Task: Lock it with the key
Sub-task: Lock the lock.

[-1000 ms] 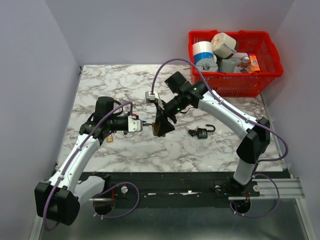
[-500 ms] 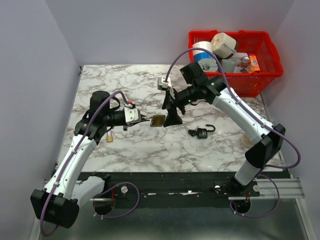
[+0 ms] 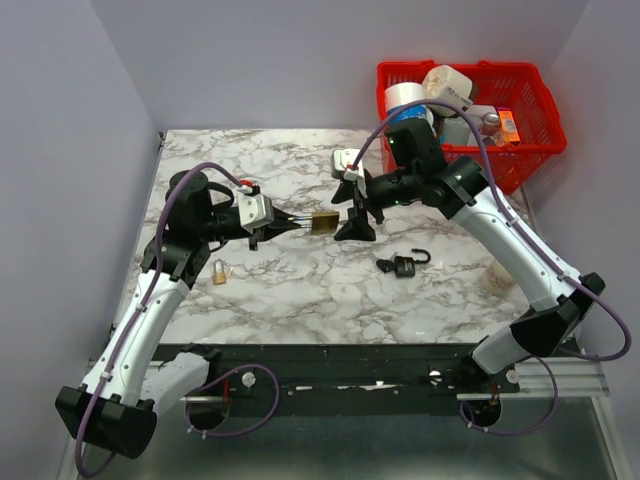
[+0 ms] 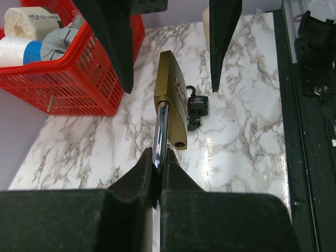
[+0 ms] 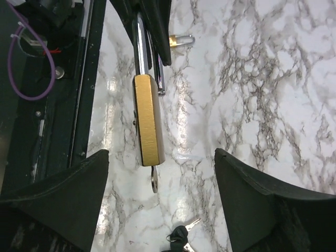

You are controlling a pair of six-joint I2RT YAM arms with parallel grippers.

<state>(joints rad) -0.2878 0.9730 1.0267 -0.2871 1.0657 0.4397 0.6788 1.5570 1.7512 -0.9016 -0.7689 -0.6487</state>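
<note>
My left gripper (image 3: 298, 224) is shut on the steel shackle (image 4: 160, 131) of a large brass padlock (image 3: 323, 222) and holds it above the table; the left wrist view (image 4: 159, 157) shows the jaws clamped on it. A plain silver key (image 5: 154, 181) sticks out of the padlock's (image 5: 148, 121) bottom end. My right gripper (image 3: 353, 212) is open and empty, its fingers (image 5: 68, 199) wide apart just beyond that end of the padlock and not touching it. The bunch of black-headed keys (image 5: 181, 240) lies on the table beside the black padlock (image 3: 405, 265).
A small brass padlock (image 3: 219, 272) lies on the marble table (image 3: 300, 290) under my left arm. A red basket (image 3: 520, 160) full of items stands at the back right corner. The black padlock (image 4: 195, 105) has its shackle open.
My right gripper has drawn back to the right off the brass padlock and stands open. My left gripper has carried the padlock up and away from me, to the right.
</note>
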